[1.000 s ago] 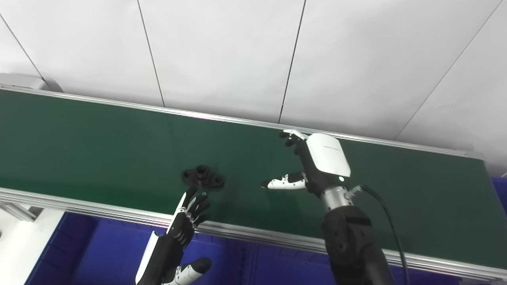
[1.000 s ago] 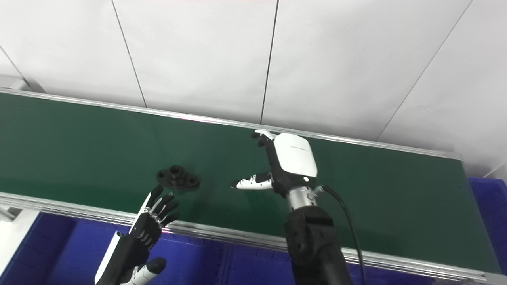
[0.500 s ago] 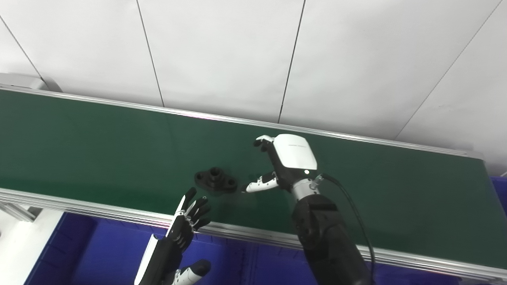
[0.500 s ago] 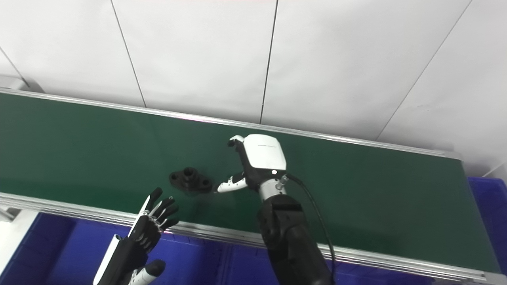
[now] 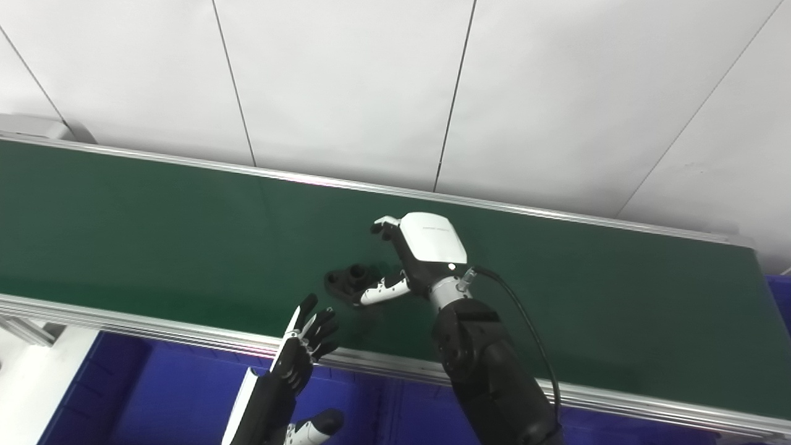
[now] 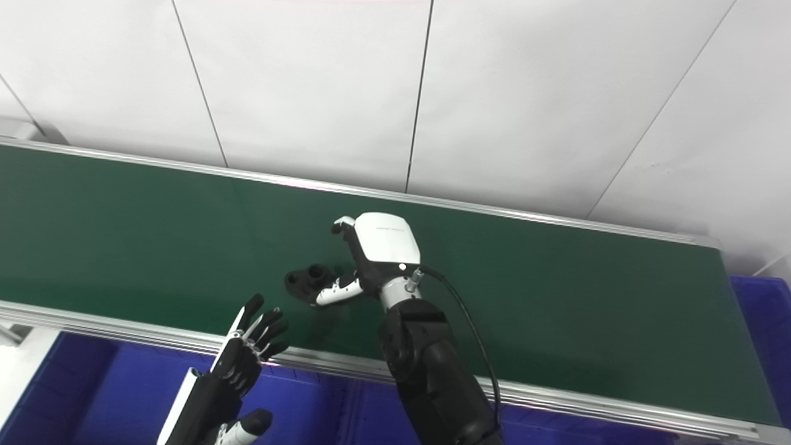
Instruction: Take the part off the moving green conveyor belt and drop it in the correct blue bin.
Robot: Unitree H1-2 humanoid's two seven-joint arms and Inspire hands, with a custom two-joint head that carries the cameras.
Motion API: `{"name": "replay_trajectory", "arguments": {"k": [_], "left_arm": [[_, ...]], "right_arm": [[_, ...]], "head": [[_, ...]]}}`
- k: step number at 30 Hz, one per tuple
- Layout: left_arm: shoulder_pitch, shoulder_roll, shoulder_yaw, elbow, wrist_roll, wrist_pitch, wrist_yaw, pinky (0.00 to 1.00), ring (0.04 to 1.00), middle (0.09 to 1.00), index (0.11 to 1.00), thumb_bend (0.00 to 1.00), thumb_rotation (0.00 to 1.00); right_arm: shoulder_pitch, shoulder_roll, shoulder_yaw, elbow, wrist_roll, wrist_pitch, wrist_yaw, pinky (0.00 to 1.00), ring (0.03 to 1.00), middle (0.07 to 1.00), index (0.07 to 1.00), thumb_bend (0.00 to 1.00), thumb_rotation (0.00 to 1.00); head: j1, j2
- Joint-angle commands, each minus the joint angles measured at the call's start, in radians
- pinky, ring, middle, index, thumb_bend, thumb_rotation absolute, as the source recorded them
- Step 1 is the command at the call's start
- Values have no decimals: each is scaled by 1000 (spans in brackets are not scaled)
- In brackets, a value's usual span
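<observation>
The black part (image 5: 350, 282) is sitting on the green belt (image 5: 154, 228), near its front rail. The right hand (image 5: 413, 259) is reaching around it, thumb touching its near side, fingers curled past it but not clamping yet. The left hand (image 6: 250, 349) is hovering open over the blue bin (image 6: 93, 389), fingers spread. Only the right eye view is showing another bin (image 6: 763, 321) at far right clearly.
</observation>
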Motion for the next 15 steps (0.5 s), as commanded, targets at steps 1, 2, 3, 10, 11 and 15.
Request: {"name": "replay_trajectory", "arguments": {"k": [1, 2, 3, 10, 11, 15], "left_arm": [[13, -3, -4, -37, 3, -16, 0, 873, 924, 947, 1000, 775, 674], [13, -4, -6, -39, 4, -15, 0, 874, 924, 948, 1000, 776, 675], [14, -6, -7, -40, 3, -16, 1, 876, 926, 949, 1000, 778, 678], [24, -10, -14, -57, 2, -2, 3, 895, 935, 958, 1000, 781, 678], [25, -10, -15, -60, 3, -1, 3, 897, 937, 960, 1000, 778, 678], [30, -11, -17, -68, 11, 3, 4, 891, 935, 961, 1000, 765, 682]], "right_arm": [[-24, 13, 6, -1, 1, 31, -22, 529, 656, 738, 758, 945, 367], [-22, 10, 10, 10, 1, 30, -25, 522, 638, 724, 756, 945, 366], [-21, 6, 15, 21, 1, 30, -27, 508, 611, 704, 754, 940, 368], [-5, -2, 34, 82, 25, 42, -35, 331, 439, 555, 721, 865, 417], [-5, -5, 41, 92, 18, 47, -35, 298, 402, 524, 710, 850, 399], [-8, -20, 75, 141, -16, 80, -20, 193, 273, 391, 669, 750, 200]], "head": [[9, 4], [9, 4], [13, 6], [18, 15], [18, 16], [17, 23]]}}
